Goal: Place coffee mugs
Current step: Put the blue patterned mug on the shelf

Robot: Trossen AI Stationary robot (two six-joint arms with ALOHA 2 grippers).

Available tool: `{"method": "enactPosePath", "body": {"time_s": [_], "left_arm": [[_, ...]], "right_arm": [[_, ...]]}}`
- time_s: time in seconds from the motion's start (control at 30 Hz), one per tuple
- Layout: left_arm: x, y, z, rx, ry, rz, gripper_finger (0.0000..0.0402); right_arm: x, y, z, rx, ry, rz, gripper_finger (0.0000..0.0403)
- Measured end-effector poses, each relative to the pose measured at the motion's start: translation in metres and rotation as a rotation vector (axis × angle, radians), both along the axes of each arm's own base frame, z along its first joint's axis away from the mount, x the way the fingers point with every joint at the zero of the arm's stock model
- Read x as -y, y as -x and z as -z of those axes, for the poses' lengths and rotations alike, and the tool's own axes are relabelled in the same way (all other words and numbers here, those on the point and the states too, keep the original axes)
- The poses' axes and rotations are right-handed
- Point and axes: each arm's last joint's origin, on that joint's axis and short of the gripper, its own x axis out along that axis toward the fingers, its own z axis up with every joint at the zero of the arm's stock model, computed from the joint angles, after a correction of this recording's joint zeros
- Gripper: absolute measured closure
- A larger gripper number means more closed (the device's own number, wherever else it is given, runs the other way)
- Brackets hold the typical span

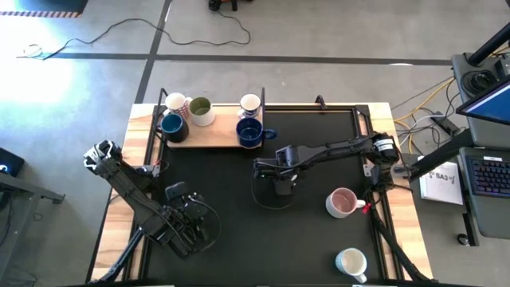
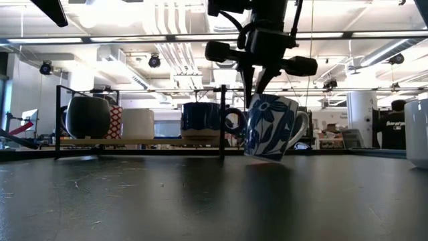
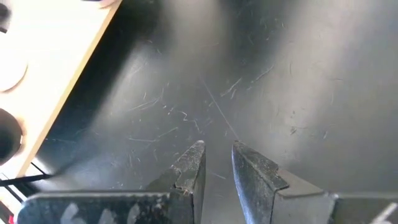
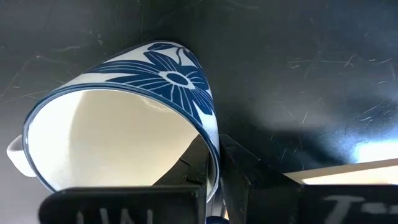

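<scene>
A white mug printed with blue flowers (image 2: 271,127) hangs mid-table with my right gripper (image 1: 283,185) shut on its rim. Its handle (image 4: 15,152) is on the side away from the fingers. A pink mug (image 1: 343,202) and a white mug (image 1: 351,261) stand on the black mat at the right. On the wooden shelf (image 1: 215,137) at the far edge stand two dark blue mugs (image 1: 251,131), a printed one (image 1: 177,102), an olive-inside one (image 1: 201,109) and a white one (image 1: 249,104). My left gripper (image 3: 217,149) waits open over the mat, near left. My right gripper holds the flowered mug by its rim wall (image 4: 214,152), one finger inside the mug and one outside. The fingers come from above, slanting down. The mug hangs tilted below them, its mouth turned up toward the gripper and its base (image 2: 267,158) low over the mat.
A dark metal frame (image 2: 222,120) stands around the shelf, with posts at its ends. The mat (image 1: 319,135) between the shelf and the pink mug is bare. Cables and a laptop stand lie beyond the table's right edge.
</scene>
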Motion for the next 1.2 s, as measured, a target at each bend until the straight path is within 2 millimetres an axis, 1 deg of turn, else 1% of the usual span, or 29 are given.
{"method": "enactPosePath", "body": {"time_s": [0.17, 0.37, 0.53, 0.7, 0.83, 1.03, 1.2], "left_arm": [[0.000, 0.000, 0.000, 0.001, -0.001, 0.000, 0.0339], [0.000, 0.000, 0.000, 0.001, -0.001, 0.000, 0.0339], [0.000, 0.000, 0.000, -0.002, -0.003, 0.003, 0.0339], [0.000, 0.000, 0.000, -0.002, -0.003, 0.003, 0.0339], [0.000, 0.000, 0.000, -0.005, -0.007, 0.003, 0.0339], [0.000, 0.000, 0.000, -0.005, -0.006, 0.003, 0.0339], [0.000, 0.000, 0.000, -0.007, -0.008, 0.007, 0.0339]], "right_arm": [[0.000, 0.000, 0.000, 0.004, -0.003, 0.006, 0.0390], [-0.001, -0.007, -0.002, 0.101, -0.046, 0.126, 0.0386], [-0.002, -0.010, -0.003, 0.144, -0.113, 0.177, 0.0349], [-0.002, -0.010, -0.003, 0.144, -0.117, 0.176, 0.0308], [-0.002, -0.010, -0.003, 0.150, -0.111, 0.178, 0.0290], [-0.003, -0.012, -0.007, 0.174, -0.119, 0.190, 0.0283], [-0.005, -0.017, -0.022, 0.254, -0.180, 0.340, 0.0291]]}}
